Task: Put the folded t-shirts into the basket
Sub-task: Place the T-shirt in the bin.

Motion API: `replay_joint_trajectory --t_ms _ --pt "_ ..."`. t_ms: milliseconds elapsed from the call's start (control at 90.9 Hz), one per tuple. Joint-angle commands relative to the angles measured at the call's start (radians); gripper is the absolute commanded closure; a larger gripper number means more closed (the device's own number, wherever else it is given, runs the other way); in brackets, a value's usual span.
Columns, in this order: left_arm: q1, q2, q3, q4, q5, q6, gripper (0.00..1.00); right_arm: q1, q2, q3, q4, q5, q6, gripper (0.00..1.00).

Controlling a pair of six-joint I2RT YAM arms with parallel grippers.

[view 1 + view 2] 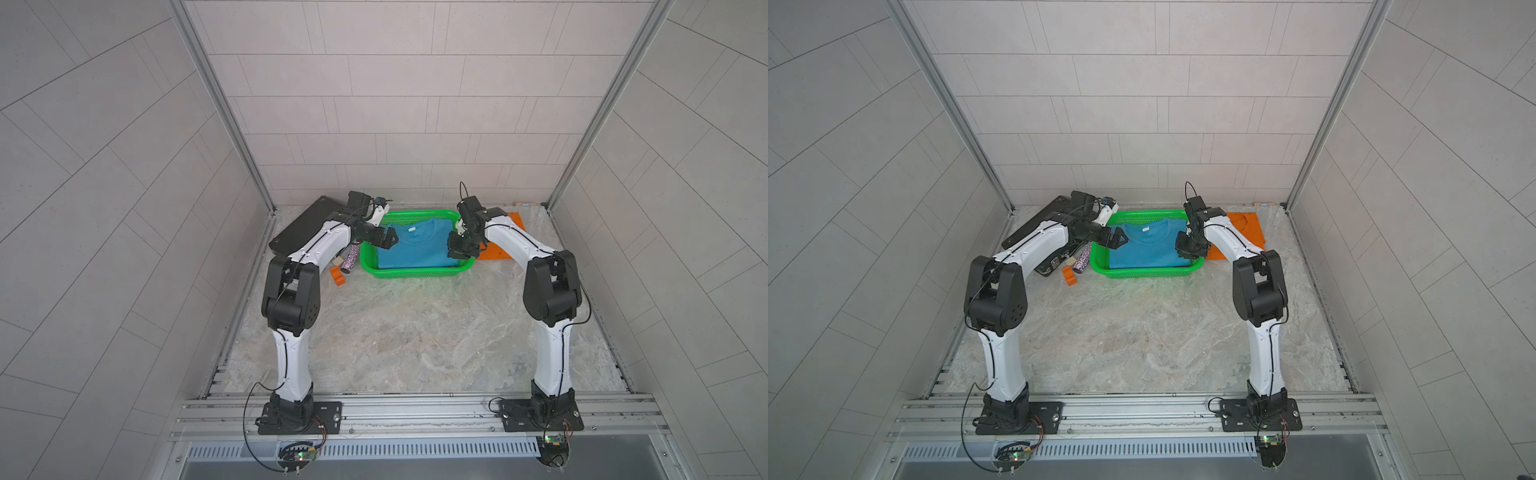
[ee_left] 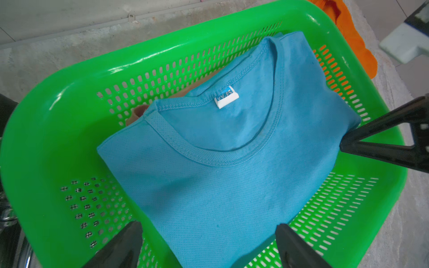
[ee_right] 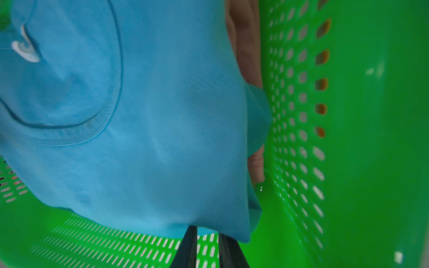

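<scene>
The pale marbled table (image 1: 415,332) carries everything toward its far edge. A flat black case (image 1: 307,226) lies at the far left, partly under the left arm. The green basket (image 1: 415,272) sits at the middle of the far edge, just beside the case. The blue t-shirt (image 1: 415,247) lies folded inside the basket, collar up, covering most of the floor. The orange t-shirt (image 1: 494,251) lies flat on the table, against the basket's right side and partly behind the right arm. A sliver of the pink t-shirt (image 3: 243,46) shows under the blue one, inside the basket. The left gripper (image 2: 206,229) hangs over the basket's left end, spread wide and holding nothing. The right gripper (image 3: 206,234) is down in the right end, nearly closed at the blue t-shirt's edge; whether it pinches the cloth cannot be told. A glittery roll (image 1: 352,257) and a small orange block (image 1: 338,276) lie left of the basket.
</scene>
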Motion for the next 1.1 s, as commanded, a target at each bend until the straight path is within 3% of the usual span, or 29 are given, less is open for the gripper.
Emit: replay_joint_trajectory --t_ms 0,121,352,517,825,1089 --pt "-0.002 0.007 -0.014 0.01 -0.009 0.025 0.1 -0.01 -0.03 0.039 -0.052 0.092 0.017 0.83" --pt "-0.002 0.012 -0.009 0.01 -0.008 0.021 0.1 -0.015 -0.067 0.07 -0.106 0.092 0.002 0.86" --pt "-0.001 0.015 0.001 0.006 -0.009 0.012 0.1 0.027 -0.061 0.148 -0.014 -0.062 -0.004 0.85" --pt "-0.001 -0.002 -0.011 0.009 -0.021 0.021 0.1 0.015 -0.001 0.137 -0.002 0.0 -0.014 0.87" --pt "0.002 0.009 -0.013 0.012 -0.032 0.028 0.09 -0.039 -0.016 -0.045 0.093 0.089 -0.034 0.89" --pt "0.001 0.01 -0.004 0.002 -0.031 0.034 0.09 -0.022 -0.074 0.013 0.087 0.056 -0.058 0.9"
